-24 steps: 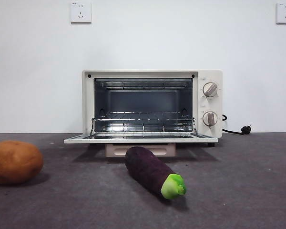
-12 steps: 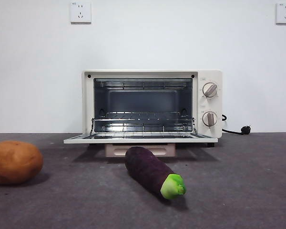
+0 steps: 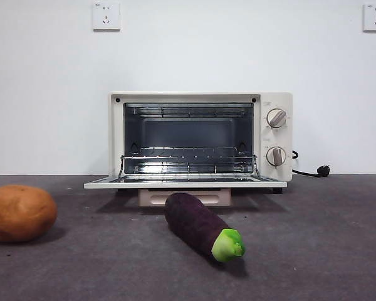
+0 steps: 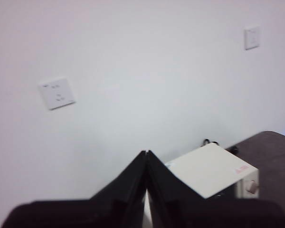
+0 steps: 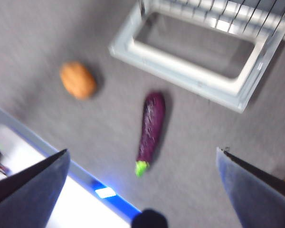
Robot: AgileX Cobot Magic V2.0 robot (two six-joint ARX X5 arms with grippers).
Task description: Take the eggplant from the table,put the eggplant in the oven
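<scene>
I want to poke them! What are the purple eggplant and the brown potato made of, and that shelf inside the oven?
The eggplant looks like matte plastic or foam: dull speckled skin, very bright green cap. The potato has a soft, even orange-brown surface with no shine, so maybe foam or rubber; hard to tell. The wire rack in the oven gleams like bare metal.

The table (image 3: 313,251) is matt, dark grey and felt-like, faintly speckled. The oven (image 3: 272,135) has a smooth cream shell with a satin sheen; its wire rack (image 3: 188,153) is bright, reflective metal. The eggplant (image 3: 197,222) looks dull purple, its stem cap (image 3: 229,244) glossier green plastic. The potato (image 3: 20,213) appears matt, slightly rough.
</scene>
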